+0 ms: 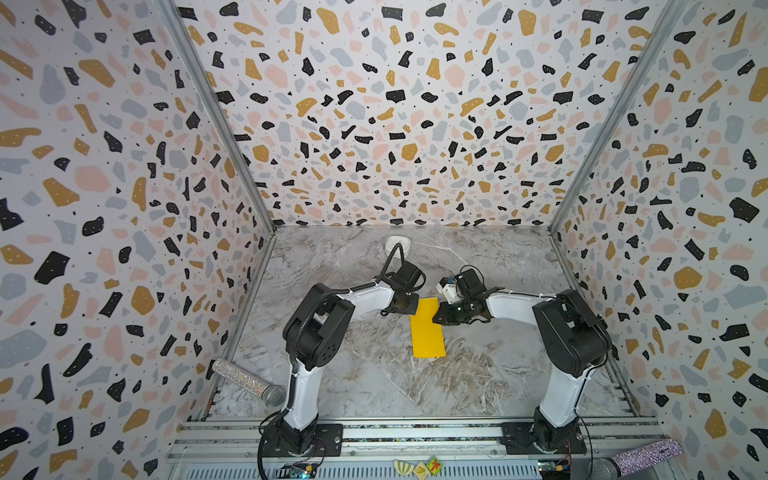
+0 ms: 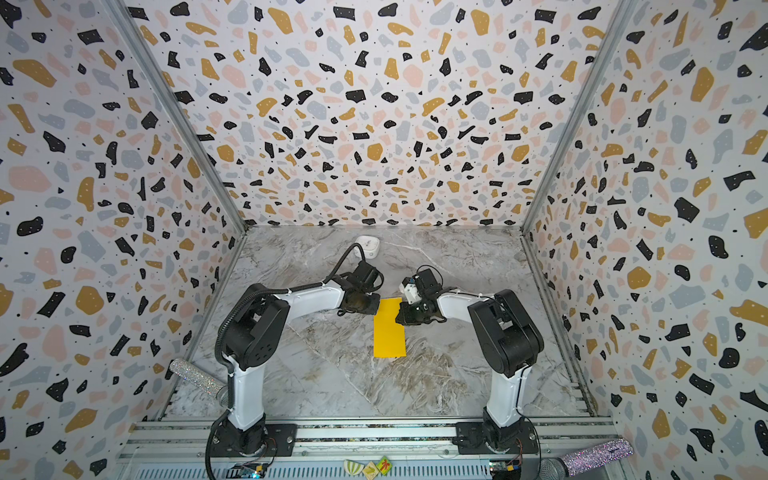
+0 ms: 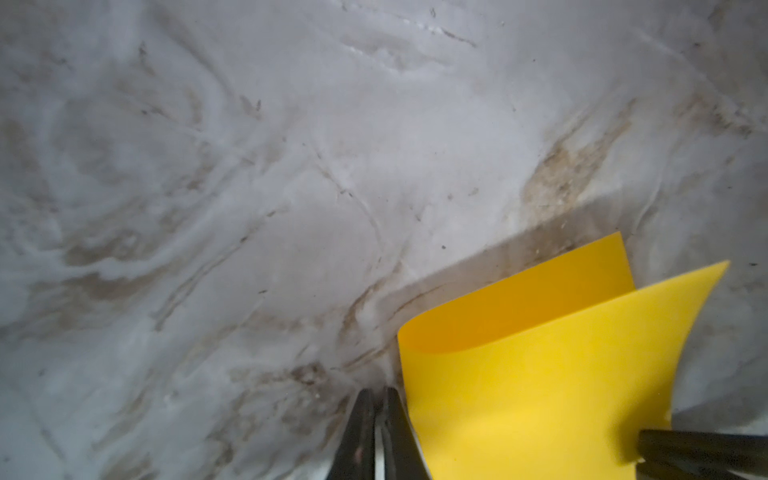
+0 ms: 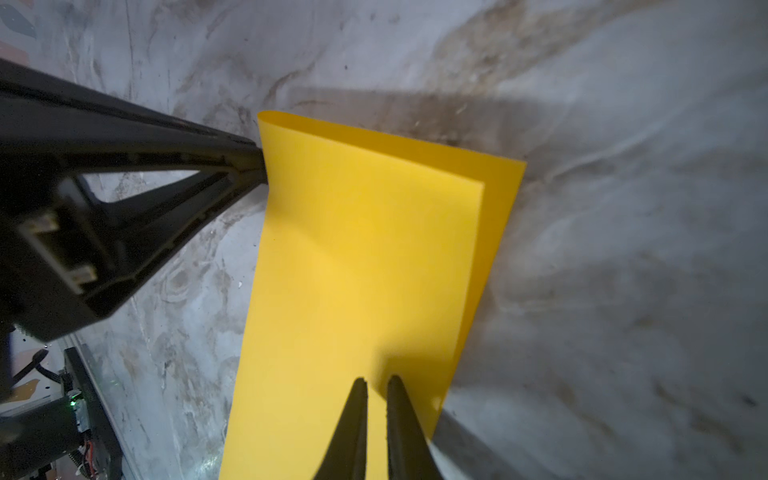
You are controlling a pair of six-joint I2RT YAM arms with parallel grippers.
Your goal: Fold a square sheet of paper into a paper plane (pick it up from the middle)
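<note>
Surroundings: white rounded box point(image 1: 398, 244) at the far end of the grey marble-patterned table point(image 1: 374, 386), partly behind the left arm's black cable. Contents of the box not discernible. Silver glitter microphone point(image 1: 248, 382) at the near left edge, pinkish glitter microphone point(image 1: 642, 458) by the front rail, both well apart from the work.

At table centre in both top views: thin bright yellow sheet of paper point(image 1: 428, 332) point(image 2: 388, 332), doubled into a long strip and reading as flat. Left gripper point(image 1: 415, 306) at its far left corner, right gripper point(image 1: 436, 316) at its far right edge.

Visible only from the wrists: upper layer bowed up off the lower one, fold rounded, not creased.

Left wrist view: left gripper point(image 3: 379, 392) pressed together to a slit, hard against the fold, no paper visibly between the fingers.

Right wrist view: right gripper point(image 4: 376, 380) likewise nearly closed, tips over the upper layer near its free edge, shadow beneath. Pinch or mere contact cannot be told.
</note>
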